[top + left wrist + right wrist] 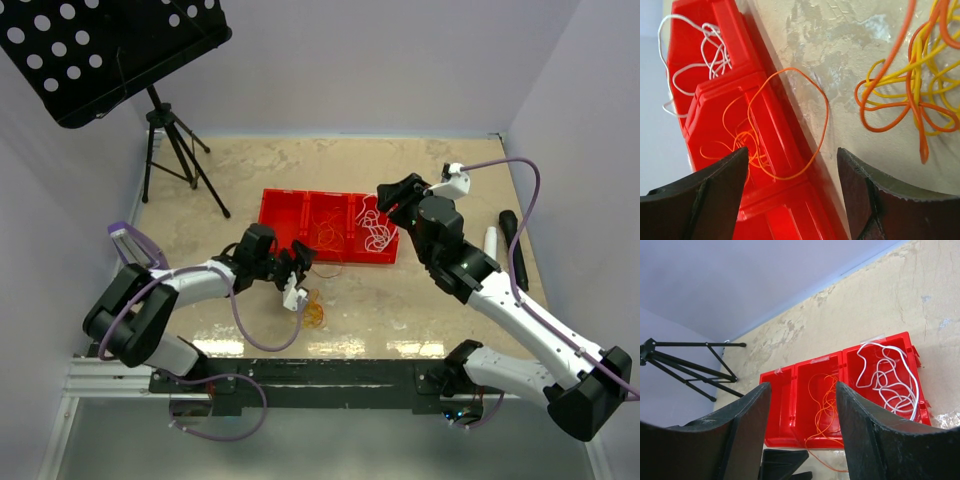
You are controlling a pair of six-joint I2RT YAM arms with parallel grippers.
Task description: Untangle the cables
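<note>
At the far left a black music stand [110, 50] stands clear of the work. The left tool [298, 258] hangs low over the tabletop [430, 320] just in front of the red tray [283, 218], its fingers spread and nothing between them. Just in front of it lies the tangle [315, 312], thicker orange cord wound through yellow cord in overlapping loops and not yet pulled apart. In the tray's middle compartment sits a thin orange cord [325, 235], and the left wrist view shows one wide loop of it [815, 100] spilling over the near wall onto the tabletop, close under the left tool. The right compartment holds a loosely coiled white cord [375, 228]. The right tool [395, 192] hovers above the tray's right end, fingers also apart and empty. The main risk, as I judge it, is that stray loop: if the left tool sweeps toward the tangle, a finger could hook the loop and drag the sorted cord back out. In the tangle itself, closing on two crossed strands at once would tighten the knot instead of freeing it. With nothing pinning the heap, a pull might simply slide the whole bundle along.
</note>
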